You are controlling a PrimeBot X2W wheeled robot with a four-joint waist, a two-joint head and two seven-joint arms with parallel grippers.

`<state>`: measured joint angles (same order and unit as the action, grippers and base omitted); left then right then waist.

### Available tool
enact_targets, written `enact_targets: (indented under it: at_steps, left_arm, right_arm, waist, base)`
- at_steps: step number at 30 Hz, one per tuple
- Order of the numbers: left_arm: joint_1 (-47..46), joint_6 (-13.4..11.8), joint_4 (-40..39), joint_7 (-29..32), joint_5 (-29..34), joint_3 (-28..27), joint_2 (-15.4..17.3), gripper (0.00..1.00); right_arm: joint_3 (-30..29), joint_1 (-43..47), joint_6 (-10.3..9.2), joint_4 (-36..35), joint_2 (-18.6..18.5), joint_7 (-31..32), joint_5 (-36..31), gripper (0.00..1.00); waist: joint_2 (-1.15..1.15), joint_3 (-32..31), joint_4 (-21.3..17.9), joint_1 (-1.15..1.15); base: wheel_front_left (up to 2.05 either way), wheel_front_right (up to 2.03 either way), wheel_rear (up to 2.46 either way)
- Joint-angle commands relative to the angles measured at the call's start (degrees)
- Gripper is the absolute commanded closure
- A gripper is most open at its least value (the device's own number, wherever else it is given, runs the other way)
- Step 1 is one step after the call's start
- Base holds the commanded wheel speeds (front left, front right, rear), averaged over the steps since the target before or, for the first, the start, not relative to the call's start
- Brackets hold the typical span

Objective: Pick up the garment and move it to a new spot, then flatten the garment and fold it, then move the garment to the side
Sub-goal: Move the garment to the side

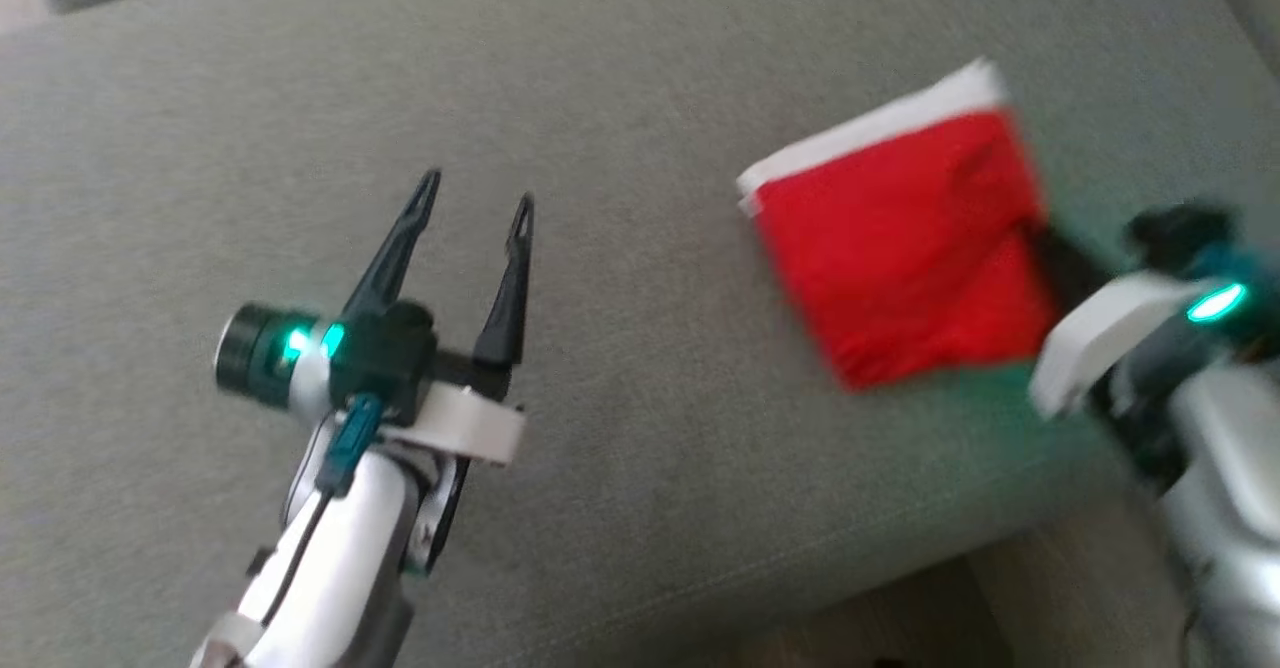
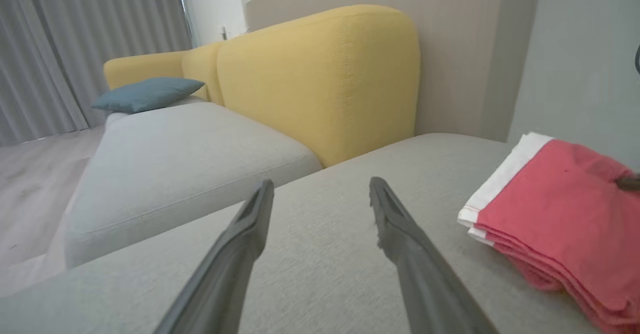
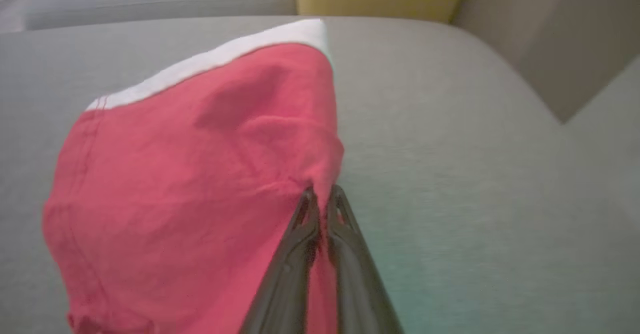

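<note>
toward the right end of the grey seat cushion [image 1: 640,98], near its front edge: folded red garment [image 1: 900,248] with a white band. looks flattened and folded already, so probably leaves just the move to the side. pinched at its right edge by the right gripper [image 3: 321,194], fingers clamped on the cloth. left gripper [image 1: 478,191] spread wide and empty above bare cushion, well apart from the garment. from the right wrist, shows the pinch sharply; from the head, blurs it. from the left wrist, reveals the garment's stacked layers, a yellow backrest [image 2: 320,74] and a blue pillow [image 2: 145,94].
</note>
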<state>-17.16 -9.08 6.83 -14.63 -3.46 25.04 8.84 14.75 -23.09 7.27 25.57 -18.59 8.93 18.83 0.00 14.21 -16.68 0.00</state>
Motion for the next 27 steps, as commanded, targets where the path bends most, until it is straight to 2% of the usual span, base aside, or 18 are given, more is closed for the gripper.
enact_targets:
  at_steps: [1, 6, 11, 24, 25, 27]
  left_arm:
    - [-2.7, 0.2, -1.7, 0.2, 0.5, -1.6, 0.8, 0.0]
    - [-6.4, 2.0, -1.6, 0.8, 2.0, 1.2, 0.3, 0.0]
    - [-10.3, 3.7, -1.4, 1.1, 3.5, 3.8, -0.5, 0.0]
    - [-17.7, 5.6, -1.6, 1.8, 5.6, 7.0, -1.4, 0.0]
    - [-18.1, 5.6, -1.5, 1.7, 5.6, 7.2, -1.4, 0.0]
    - [-18.4, 5.7, -1.3, 1.6, 5.7, 7.4, -1.4, 0.0]
  right_arm:
    - [-0.3, -2.8, 0.22, -0.7, -1.7, -1.1, 0.6, 1.0]
    - [-4.0, -9.0, 0.22, 6.5, -6.3, -3.9, 1.7, 1.0]
    - [-6.8, -13.0, 0.22, 10.4, -8.9, -6.8, 2.8, 1.0]
    - [-10.6, -20.7, 0.22, 16.8, -9.9, -12.9, 3.2, 1.0]
    - [-10.8, -21.0, 0.22, 17.5, -9.8, -13.4, 3.0, 0.89]
    - [-11.4, -21.4, 0.22, 18.8, -9.6, -14.3, 2.0, 0.53]
  waist:
    - [0.0, 2.1, -1.7, 0.0]
    - [0.0, 5.1, -1.5, 0.0]
    - [0.0, 8.2, -1.4, 0.0]
    - [0.0, 17.1, -2.5, 0.0]
    - [0.0, 17.5, -2.4, 0.0]
    - [0.0, 18.0, -2.3, 0.0]
  base:
    - [0.0, 0.0, 0.0]
    - [0.0, 0.0, 0.0]
    - [0.0, 0.0, 0.0]
    - [0.0, 0.0, 0.0]
    - [0.0, 0.0, 0.0]
    - [0.0, 0.0, 0.0]
